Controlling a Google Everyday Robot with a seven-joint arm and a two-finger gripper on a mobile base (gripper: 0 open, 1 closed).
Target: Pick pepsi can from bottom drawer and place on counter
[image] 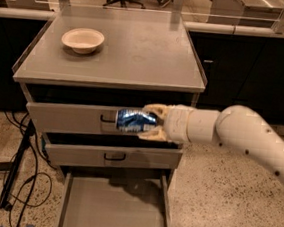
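The claw hangs in front of the cabinet, at the height of the top drawer, and is closed on the can: one finger lies over the can and the other under it. The can is on its side, blue with white markings, its long axis running left to right (its far end sits just beside the drawer's black handle). It is in the air, below the counter and well above the bottom drawer. The white arm reaches in from the right edge of the view, sloping up toward the claw. The bottom drawer is pulled out toward the camera, its flat grey floor showing. The middle drawer stands slightly out from the cabinet face, below the top one. On the counter, a pale bowl rests upright near the back left corner, well apart from the claw. Dark cables trail over the speckled floor to the left of the cabinet.
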